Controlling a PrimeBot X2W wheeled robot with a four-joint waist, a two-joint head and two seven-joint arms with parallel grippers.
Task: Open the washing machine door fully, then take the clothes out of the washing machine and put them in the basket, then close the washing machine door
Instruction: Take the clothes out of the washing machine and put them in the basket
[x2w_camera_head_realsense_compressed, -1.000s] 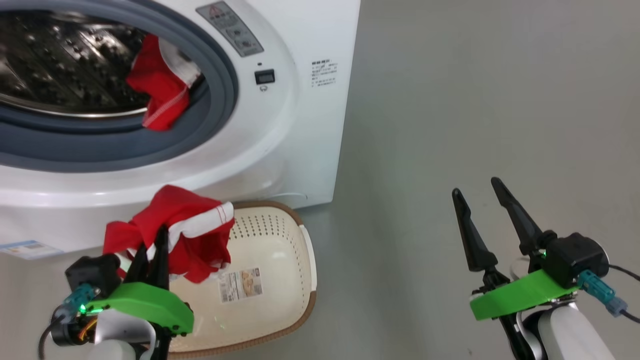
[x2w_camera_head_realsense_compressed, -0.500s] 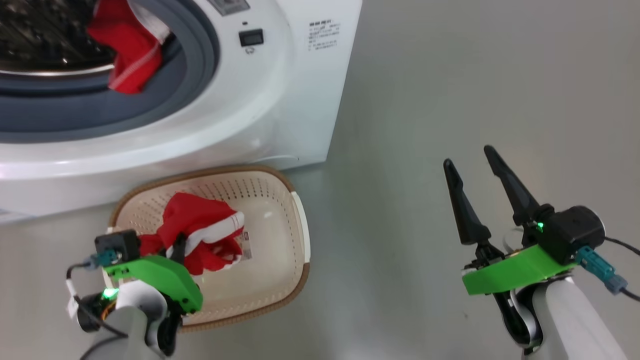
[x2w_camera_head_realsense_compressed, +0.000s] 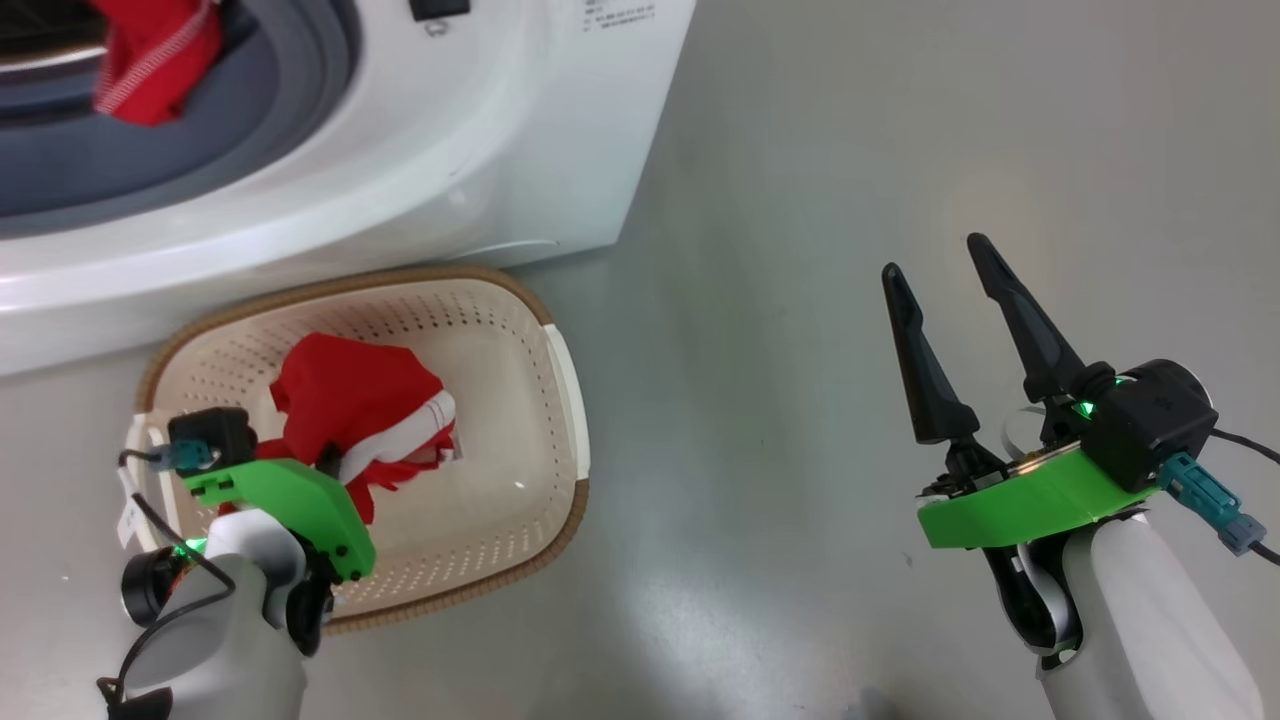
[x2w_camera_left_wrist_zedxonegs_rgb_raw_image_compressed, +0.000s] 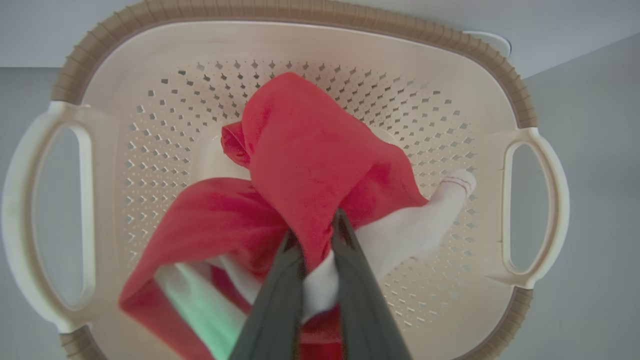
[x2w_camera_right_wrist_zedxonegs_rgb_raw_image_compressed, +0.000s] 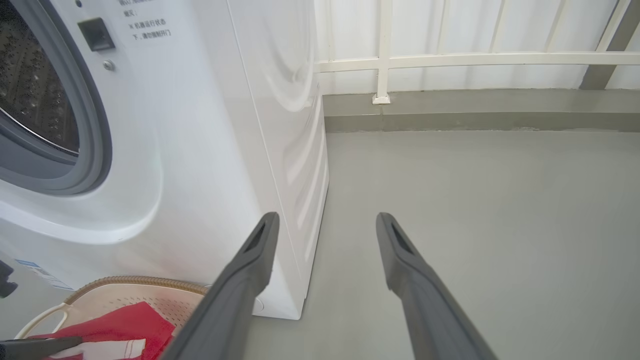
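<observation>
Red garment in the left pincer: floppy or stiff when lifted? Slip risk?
Probably floppy: the red garment folds and drapes around the left pincer over the basket. Likely light for its bulk, thin cloth held by one narrow pinch. Slip seems unlikely: the pincer is shut on a bunched fold.

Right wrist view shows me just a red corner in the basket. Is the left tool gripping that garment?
Observer: Yes. The left tool is shut on the red garment, fabric pinched between its fingers, inside the rim of the basket.
Operator: Anything left to fetch?
Observer: A second red garment lies on the grey gasket of the washing machine.
Operator: Room in the basket?
Observer: Yes, bare perforated floor shows to the garment's right in head view.
</observation>
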